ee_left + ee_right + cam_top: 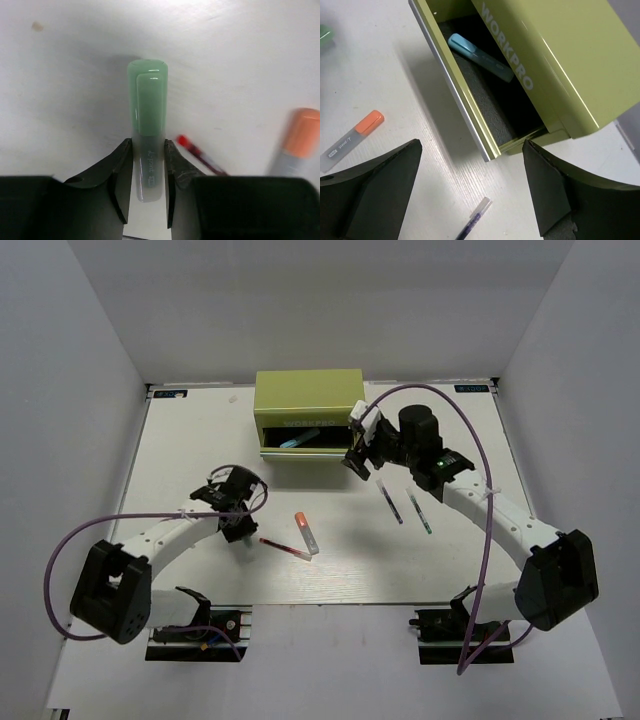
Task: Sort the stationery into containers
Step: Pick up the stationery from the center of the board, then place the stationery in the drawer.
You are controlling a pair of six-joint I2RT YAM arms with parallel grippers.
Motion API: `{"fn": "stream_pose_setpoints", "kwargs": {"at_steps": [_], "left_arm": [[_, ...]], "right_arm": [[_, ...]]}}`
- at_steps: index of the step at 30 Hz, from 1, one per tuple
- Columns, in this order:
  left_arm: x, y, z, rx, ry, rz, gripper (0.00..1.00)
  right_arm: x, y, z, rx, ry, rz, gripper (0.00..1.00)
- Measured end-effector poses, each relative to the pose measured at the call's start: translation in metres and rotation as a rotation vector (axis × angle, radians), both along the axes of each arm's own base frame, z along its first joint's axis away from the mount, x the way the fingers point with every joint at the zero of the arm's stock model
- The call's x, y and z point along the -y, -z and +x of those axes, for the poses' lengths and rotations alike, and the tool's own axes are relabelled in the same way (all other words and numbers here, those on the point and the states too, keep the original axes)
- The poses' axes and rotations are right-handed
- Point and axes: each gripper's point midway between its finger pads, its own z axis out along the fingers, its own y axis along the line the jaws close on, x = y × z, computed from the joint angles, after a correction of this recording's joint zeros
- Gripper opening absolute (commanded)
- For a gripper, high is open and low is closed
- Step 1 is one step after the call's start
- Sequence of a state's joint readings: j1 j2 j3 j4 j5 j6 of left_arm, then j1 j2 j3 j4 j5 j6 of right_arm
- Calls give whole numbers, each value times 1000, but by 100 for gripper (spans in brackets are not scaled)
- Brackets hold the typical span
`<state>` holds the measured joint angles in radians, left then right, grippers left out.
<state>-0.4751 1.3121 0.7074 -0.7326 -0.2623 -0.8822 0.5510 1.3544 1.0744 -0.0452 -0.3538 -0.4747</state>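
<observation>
My left gripper (148, 150) is shut on the pale green marker (148, 115), low over the table; it also shows in the top view (238, 525). The thin red pen (285, 548) and the orange-capped white marker (307, 532) lie just to its right. The yellow-green cabinet (307, 392) stands at the back with its drawer (470, 117) pulled open, and the light blue marker (480, 57) lies inside. My right gripper (470, 150) is open and empty, hovering by the drawer's right front corner. Two thin dark pens (390, 502) (420, 512) lie below it.
The cabinet reads WORKPRO on its front. White walls close in the table (200, 440) on the left, back and right. The purple cables of both arms loop over the table's sides.
</observation>
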Motion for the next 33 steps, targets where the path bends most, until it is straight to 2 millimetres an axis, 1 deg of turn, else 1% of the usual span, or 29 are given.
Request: {"fn": "stream_pose_setpoints", "kwargs": {"at_steps": [2, 3, 4, 5, 6, 7, 9, 10, 13, 16, 20, 23, 24, 25, 27, 29, 33], "left_arm": [[10, -21, 13, 65, 36, -44, 1], [17, -35, 23, 109, 59, -76, 0], [28, -53, 36, 170, 97, -115, 0], [36, -65, 45, 215, 126, -145, 0], [48, -80, 55, 272, 181, -186, 0], [57, -92, 62, 317, 232, -215, 0], [79, -113, 73, 395, 358, -276, 0], [88, -120, 78, 426, 424, -294, 0], [112, -135, 88, 483, 618, -326, 0], [131, -148, 103, 538, 787, -322, 0], [147, -175, 124, 650, 967, -272, 0], [154, -205, 145, 766, 1076, -188, 0], [156, -213, 153, 803, 1107, -154, 0], [157, -218, 160, 835, 1136, -121, 0], [159, -222, 172, 879, 1183, -52, 0], [158, -217, 183, 890, 1215, 12, 0], [154, -189, 203, 847, 1255, 117, 0]], "right_arm": [[5, 1, 2, -14, 21, 12, 74], [7, 0, 4, -16, 30, 19, 65], [9, -1, 6, -14, 37, 24, 36], [9, -1, 6, -11, 38, 26, 18], [10, -1, 7, -14, 40, 32, 7], [12, 0, 6, -19, 41, 36, 1], [14, 3, 4, -29, 40, 38, 0], [14, 6, 2, -36, 37, 37, 0], [15, 12, -2, -47, 28, 35, 1], [18, 16, -5, -51, 28, 33, 2], [23, 17, -7, -48, 33, 31, 3], [25, 17, -8, -42, 35, 31, 8], [26, 17, -8, -38, 35, 30, 12], [26, 17, -8, -37, 35, 29, 14], [27, 15, -8, -27, 33, 28, 19], [28, 15, -10, -21, 32, 29, 20], [29, 20, -14, -26, 28, 26, 22]]}}
